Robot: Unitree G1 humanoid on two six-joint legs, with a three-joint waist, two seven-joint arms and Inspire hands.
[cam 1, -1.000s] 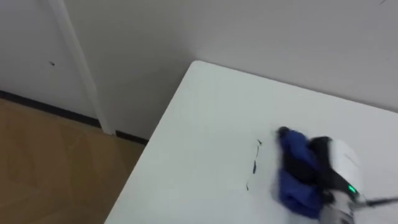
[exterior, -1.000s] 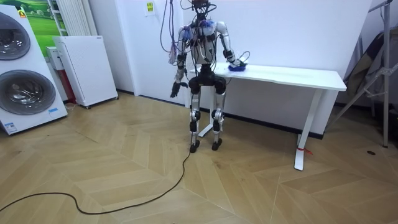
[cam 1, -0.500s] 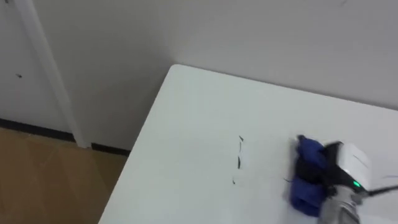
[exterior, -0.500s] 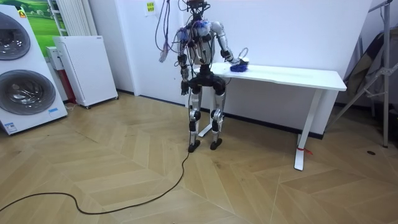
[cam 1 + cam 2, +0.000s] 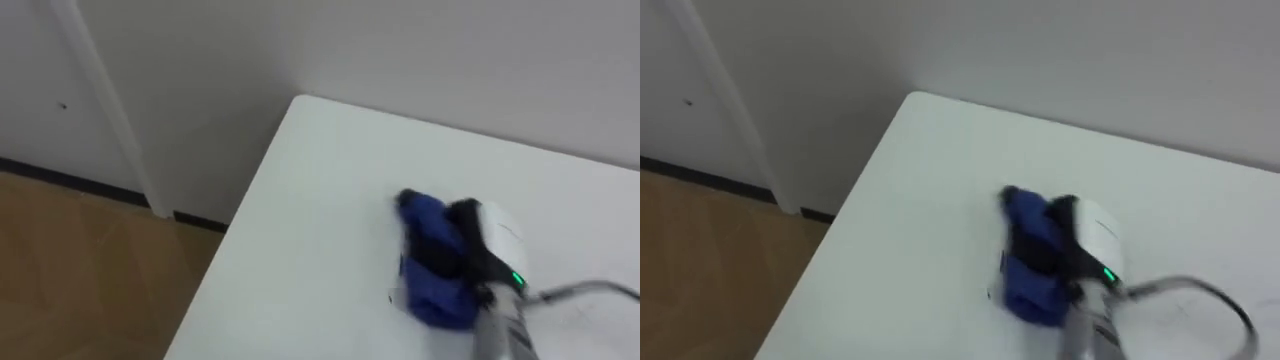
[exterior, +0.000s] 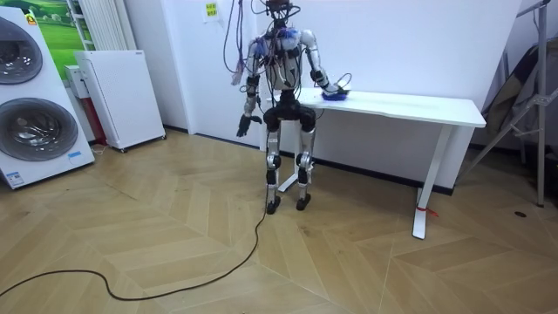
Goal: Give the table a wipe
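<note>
The right hand (image 5: 480,235) grasps a blue cloth (image 5: 428,275) on the white table (image 5: 320,180), at four o'clock in the robot's eye view

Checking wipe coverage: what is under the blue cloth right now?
The blue cloth lies on the white table, with the right robot hand on top of it. The patch beneath is covered, so any marks there cannot be seen. The left robot hand hangs at its side.
</note>
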